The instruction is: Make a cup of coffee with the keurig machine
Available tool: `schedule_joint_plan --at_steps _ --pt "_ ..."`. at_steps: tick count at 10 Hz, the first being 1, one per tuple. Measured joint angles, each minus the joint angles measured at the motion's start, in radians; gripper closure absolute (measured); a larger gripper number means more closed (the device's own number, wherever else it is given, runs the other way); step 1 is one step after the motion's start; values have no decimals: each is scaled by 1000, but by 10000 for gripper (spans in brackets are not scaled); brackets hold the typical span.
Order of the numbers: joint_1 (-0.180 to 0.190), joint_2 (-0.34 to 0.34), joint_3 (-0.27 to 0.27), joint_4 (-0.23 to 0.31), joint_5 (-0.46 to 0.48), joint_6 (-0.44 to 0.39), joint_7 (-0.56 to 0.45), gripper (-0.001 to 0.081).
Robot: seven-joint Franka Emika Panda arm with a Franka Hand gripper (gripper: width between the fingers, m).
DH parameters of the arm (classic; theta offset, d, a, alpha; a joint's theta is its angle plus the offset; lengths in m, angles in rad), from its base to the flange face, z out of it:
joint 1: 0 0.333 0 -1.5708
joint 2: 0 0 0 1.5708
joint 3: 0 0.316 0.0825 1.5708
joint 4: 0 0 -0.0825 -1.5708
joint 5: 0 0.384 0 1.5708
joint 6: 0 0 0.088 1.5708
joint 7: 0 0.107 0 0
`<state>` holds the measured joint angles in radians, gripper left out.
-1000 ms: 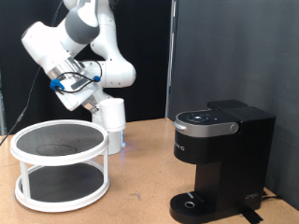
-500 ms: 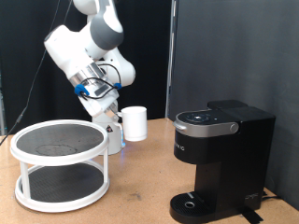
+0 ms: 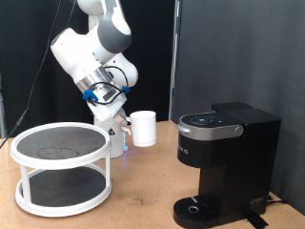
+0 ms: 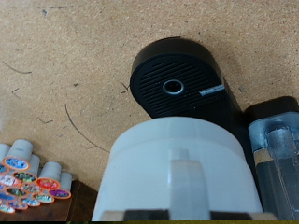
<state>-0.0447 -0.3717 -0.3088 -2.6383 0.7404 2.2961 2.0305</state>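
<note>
The claw [image 3: 125, 121] is clamped on the cup [image 3: 143, 128], holding it up in the air. The coffee machine [image 3: 224, 162] sits low down, off to the cup's side.

Even, soft room light falls from above against a dark backdrop, the surface [image 3: 152, 181] evenly lit with faint shadows, while the wrist view blurs the cup [image 4: 177, 173] close to its lens.
</note>
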Motion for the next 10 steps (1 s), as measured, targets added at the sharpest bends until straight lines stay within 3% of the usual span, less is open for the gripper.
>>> schedule_joint_plan --at_steps 6,10 --pt "15 180 62 15 11 144 10 802" --pt "47 297 83 48 162 207 -116 802"
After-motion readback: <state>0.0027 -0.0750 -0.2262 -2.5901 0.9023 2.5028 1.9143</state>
